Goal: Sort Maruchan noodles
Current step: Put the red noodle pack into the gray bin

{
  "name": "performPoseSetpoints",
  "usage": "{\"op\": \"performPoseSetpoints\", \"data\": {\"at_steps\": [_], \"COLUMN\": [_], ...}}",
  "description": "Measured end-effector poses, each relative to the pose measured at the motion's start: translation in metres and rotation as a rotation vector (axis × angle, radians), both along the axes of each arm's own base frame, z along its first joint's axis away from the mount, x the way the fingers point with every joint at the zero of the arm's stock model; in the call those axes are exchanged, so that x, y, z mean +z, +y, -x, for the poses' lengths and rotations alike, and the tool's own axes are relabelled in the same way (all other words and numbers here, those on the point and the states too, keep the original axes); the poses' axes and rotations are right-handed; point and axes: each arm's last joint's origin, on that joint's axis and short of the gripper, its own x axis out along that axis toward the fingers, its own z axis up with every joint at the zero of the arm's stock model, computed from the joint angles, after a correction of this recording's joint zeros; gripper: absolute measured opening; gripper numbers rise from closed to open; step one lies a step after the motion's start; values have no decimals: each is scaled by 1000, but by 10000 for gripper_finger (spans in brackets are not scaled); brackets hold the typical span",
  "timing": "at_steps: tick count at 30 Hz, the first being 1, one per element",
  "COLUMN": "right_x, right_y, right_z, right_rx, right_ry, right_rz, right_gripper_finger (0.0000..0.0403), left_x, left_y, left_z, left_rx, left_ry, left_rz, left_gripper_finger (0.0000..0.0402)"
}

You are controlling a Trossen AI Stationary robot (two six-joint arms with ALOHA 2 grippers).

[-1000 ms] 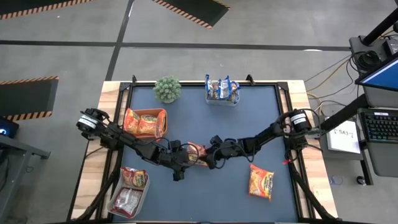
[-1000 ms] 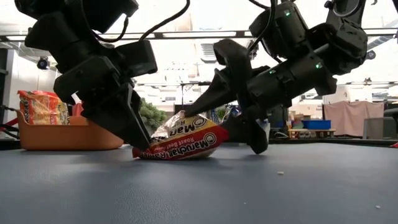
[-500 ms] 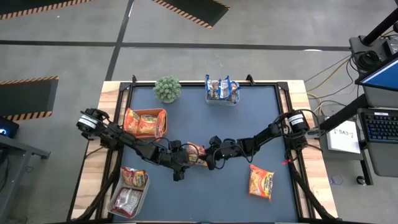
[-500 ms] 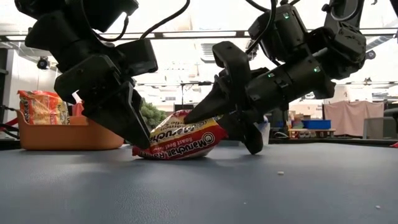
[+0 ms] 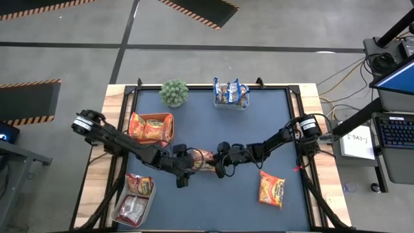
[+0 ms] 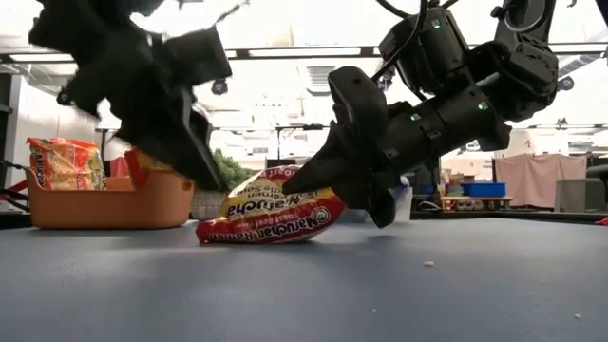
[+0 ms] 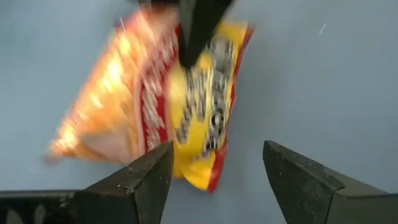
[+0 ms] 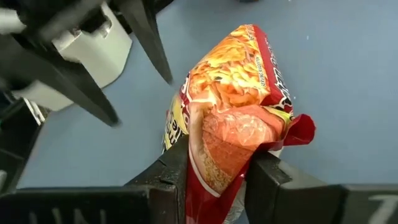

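Here, near the middle of the high view, a red-and-yellow Maruchan ramen packet (image 5: 204, 160) lies on the dark blue worktop (image 5: 272, 129), its crinkly glossy plastic buckled where the right claw (image 8: 214, 180) is clamped on one edge. In the low view the packet (image 6: 271, 218) sits tilted, one end propped up, its printed lettering upside down. The right wrist view shows its noodle picture and a folded red seam pinched between two blocky dark fingers (image 8: 273, 180).

The left claw (image 7: 214, 180) hangs above the packet with its fingers spread apart and nothing between them. Half a second ago its tips rested against the packet's left end in the low view; now it (image 6: 171, 123) has lifted clear.

Another orange-yellow packet (image 5: 272, 189) lies flat at lower right. More packets stand in the orange tray (image 5: 169, 120), in a clear tub (image 5: 229, 103) at upper centre, and in a tub (image 5: 119, 210) at lower left.
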Motion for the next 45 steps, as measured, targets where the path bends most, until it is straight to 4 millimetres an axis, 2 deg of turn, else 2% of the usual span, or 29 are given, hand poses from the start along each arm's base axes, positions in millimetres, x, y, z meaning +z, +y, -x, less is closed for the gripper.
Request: {"op": "performPoseSetpoints", "data": {"at_steps": [6,10,17,25,30,39,45], "right_x": [0,1,3,6,9,14,19], "right_y": [11,26,48,58,59,61,63], "right_z": [4,13,27,31,30,30,26], "right_rx": [8,19,4,32,38,54,59], "right_ry": [-11,-70,-110,-130,-158,-193,-206], "right_rz": [179,322,570,698,745,831,871], "right_gripper_finger": [97,97,97,97,97,97,97], "left_x": [32,39,18,-5,-13,-20,-23], "left_y": [-3,-2,5,11,11,8,4], "left_z": [11,19,31,39,37,31,23], "left_rx": [-5,67,107,184,190,189,128], "left_ry": [-152,-282,-475,-591,-585,-586,-655], "left_rz": [-68,-85,5,53,57,61,97], "left_gripper_finger": [231,231,231,231,237,277,276]}}
